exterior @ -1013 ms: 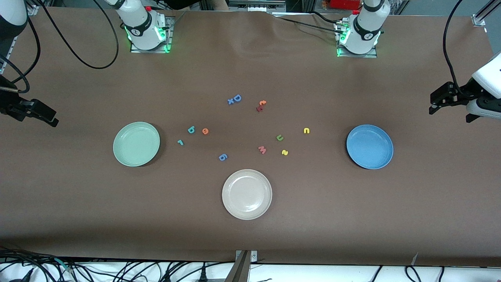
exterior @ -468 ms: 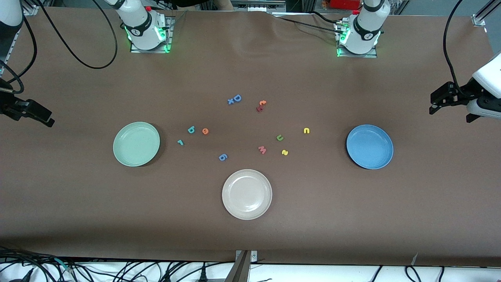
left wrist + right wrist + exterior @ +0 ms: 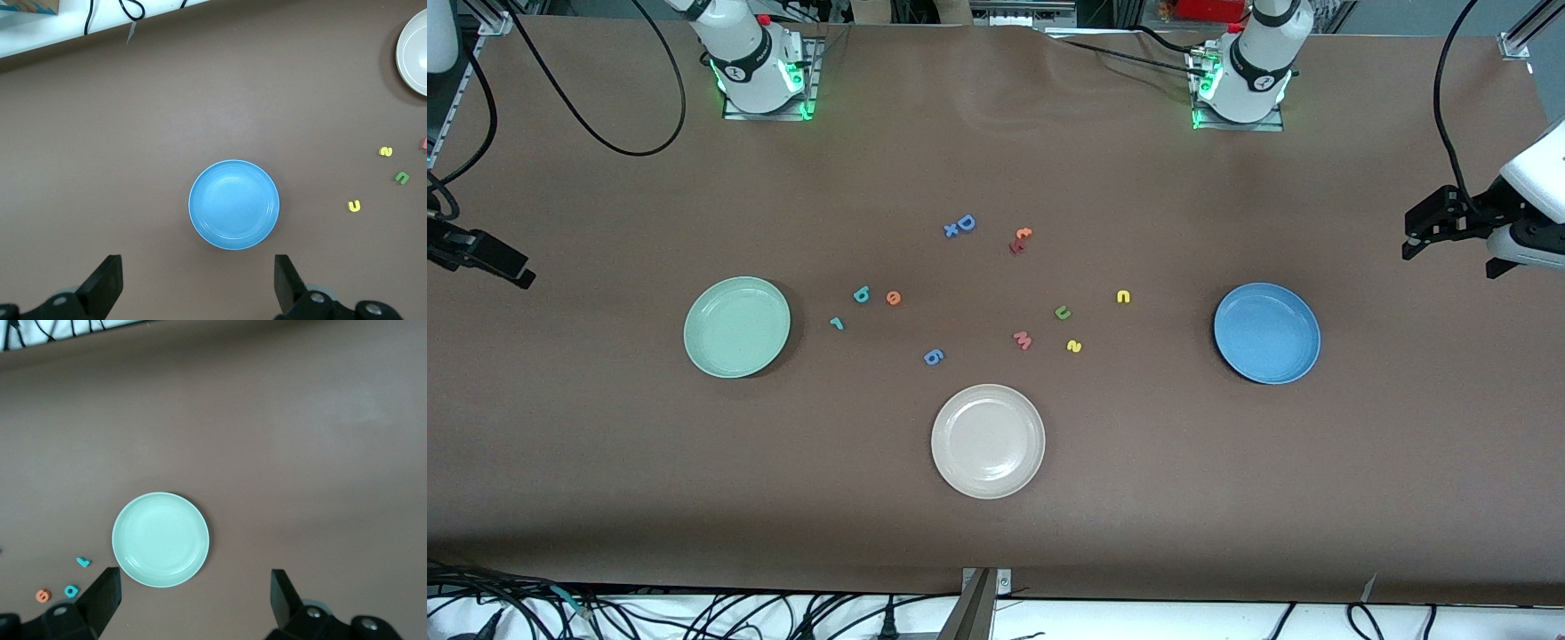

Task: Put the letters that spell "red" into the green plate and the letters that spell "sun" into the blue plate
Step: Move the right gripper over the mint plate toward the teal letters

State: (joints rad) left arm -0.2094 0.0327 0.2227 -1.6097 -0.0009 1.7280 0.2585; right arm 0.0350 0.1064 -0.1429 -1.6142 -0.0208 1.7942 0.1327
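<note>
Starting at the right arm's end of the tabletop (image 3: 996,160): right gripper (image 3: 193,580) on the move up high over bare tabletop beside the green plate (image 3: 737,327), fingers (image 3: 103,597) spread wide, nothing in them. Probably just moving off to the side so the letters aren't blocked.

Green plate itself: pale mint, round, shallow, nothing in it yet. Just beside it, toward the middle, the "red" bunch:
- teal r (image 3: 836,324), looks like a 1, closest to the plate
- teal d (image 3: 861,294), reads more like a b
- orange e (image 3: 893,298), almost touching the d

Handy spot, short hop to the plate.

Decoys in the middle: periwinkle 6 (image 3: 933,356), blue D (image 3: 965,222), cream plate (image 3: 988,441), red and orange pair (image 3: 1019,240), pink M (image 3: 1023,340).

Then the "sun" bunch, looser, flat on the tabletop:
- green u (image 3: 1063,312)
- yellow s (image 3: 1073,346), like a 2, near the M
- yellow n (image 3: 1123,297), closest to the blue plate (image 3: 1266,333)

Blue plate bare too. Left gripper (image 3: 197,263) up over the tabletop beside it, fingers wide apart, holding nothing, waiting.
</note>
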